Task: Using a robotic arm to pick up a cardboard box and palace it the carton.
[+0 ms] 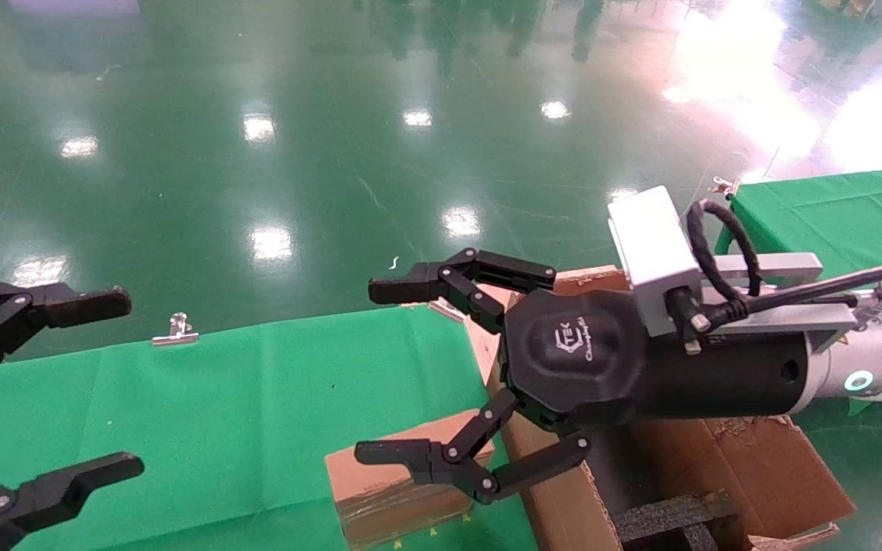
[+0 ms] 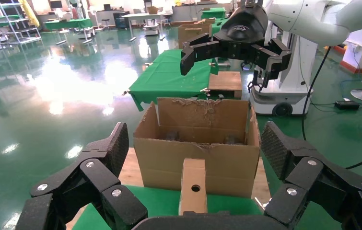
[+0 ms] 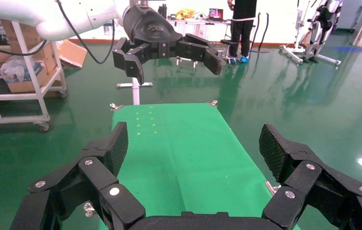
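Small closed brown cardboard box (image 1: 399, 482) with a round hole in one face, resting on the green-draped desk (image 1: 242, 428) just beside the large brown corrugated carton (image 1: 747, 467) with ragged flaps and black foam inserts (image 1: 671, 516) inside; not yet grasped, not yet lifted. White jointed right arm with black two-fingered right gripper (image 1: 426, 375) and grey camera block (image 1: 651, 252), poised above the box and the near wall of the carton, fingers spread wide, nothing held. Bare black left gripper (image 1: 66, 383) at the left end of the desk, likewise wide open and empty, facing the box and carton across the cloth. Task judged to be at its opening stage: approach only; grasp, lift, transfer over the carton's open top and release all left to do. Green cloth smooth apart from shallow creases, pinned at the edge by a small metal binder clip (image 1: 174, 330). Around the desk, a glossy green floor (image 1: 334, 153) mirroring ceiling lights; beyond, in the wrist views, a second green-covered table (image 2: 169, 76), a white trolley (image 3: 11, 96) stacked with boxes, and a standing person (image 3: 242, 24) at the far wall.
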You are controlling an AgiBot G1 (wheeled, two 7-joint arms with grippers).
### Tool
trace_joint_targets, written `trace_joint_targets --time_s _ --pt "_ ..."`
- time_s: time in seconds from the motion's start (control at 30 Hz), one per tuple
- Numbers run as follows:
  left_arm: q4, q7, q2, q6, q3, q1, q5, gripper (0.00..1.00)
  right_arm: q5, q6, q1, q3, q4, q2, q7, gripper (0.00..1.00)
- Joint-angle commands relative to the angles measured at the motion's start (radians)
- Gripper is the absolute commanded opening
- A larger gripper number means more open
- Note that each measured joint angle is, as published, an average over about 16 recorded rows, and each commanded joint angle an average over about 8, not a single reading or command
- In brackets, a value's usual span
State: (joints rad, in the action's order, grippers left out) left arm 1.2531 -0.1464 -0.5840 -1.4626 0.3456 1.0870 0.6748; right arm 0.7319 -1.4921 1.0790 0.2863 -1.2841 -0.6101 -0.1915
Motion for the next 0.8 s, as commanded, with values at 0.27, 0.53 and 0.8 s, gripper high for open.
trace_joint_targets --time_s 0.27,0.53,0.8 --pt "0.0 0.0 0.0 0.0 0.0 0.0 0.0 1.0 0.0 0.0 0.0 0.0 0.0 0.0 0.0 1.0" --pt "0.0 0.0 0.0 0.0 0.0 0.0 0.0 0.65 0.0 0.0 0.0 0.0 0.0 0.0 0.0 1.0" --pt "0.0 0.0 0.0 0.0 0.0 0.0 0.0 0.0 0.001 0.0 0.0 -0.001 0.0 0.0 0.001 1.0"
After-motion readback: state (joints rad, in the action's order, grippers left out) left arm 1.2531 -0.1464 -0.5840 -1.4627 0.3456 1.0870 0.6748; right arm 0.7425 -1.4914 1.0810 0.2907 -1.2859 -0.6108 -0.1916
